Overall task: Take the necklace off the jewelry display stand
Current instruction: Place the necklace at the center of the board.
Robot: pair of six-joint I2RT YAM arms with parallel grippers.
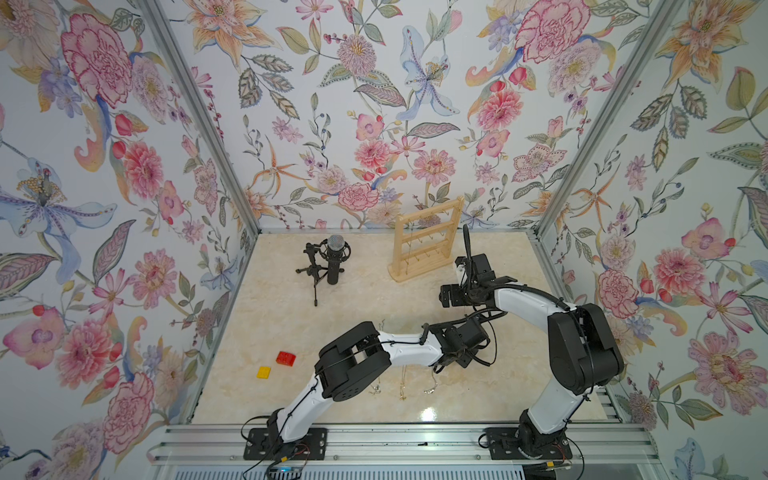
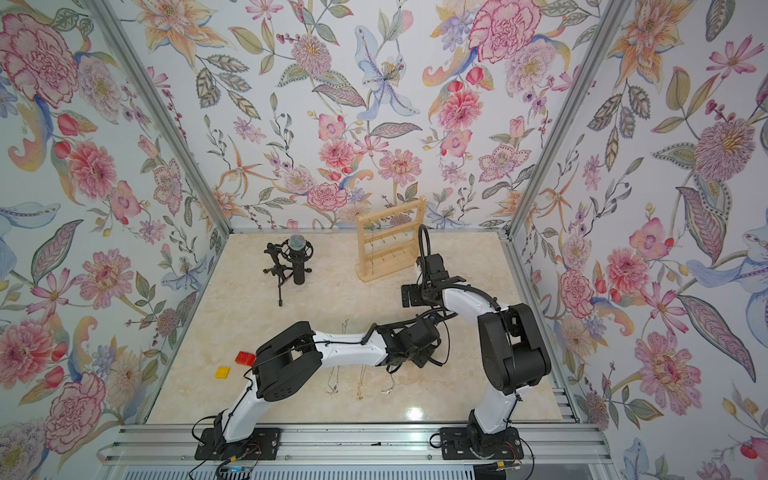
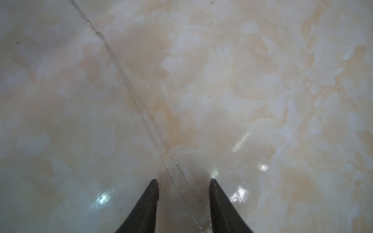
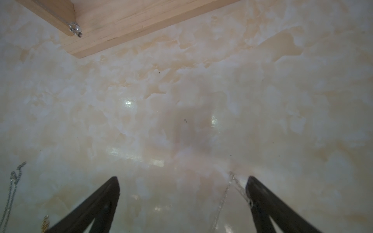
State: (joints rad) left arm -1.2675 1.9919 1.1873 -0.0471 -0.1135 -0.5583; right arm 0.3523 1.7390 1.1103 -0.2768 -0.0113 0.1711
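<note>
- Both top views: jewelry display stand point(image 1: 429, 209) upright at the rear of the bench point(image 1: 374, 299). 1 necklace point(image 1: 410, 249) hangs vertically along it. The right hand point(image 1: 449, 297) is nearer the stand than the left hand point(image 1: 442, 365).
- Left wrist: jaws parted, loose chain point(image 3: 141, 107) lying between them, ungripped.
- Right wrist: jaws wide, gripping nothing. Pendant point(image 4: 75, 29) ahead, at the stand base point(image 4: 131, 24).

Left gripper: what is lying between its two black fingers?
A thin silver necklace chain on the marble table passes through the open left gripper, seen in the left wrist view.
</note>
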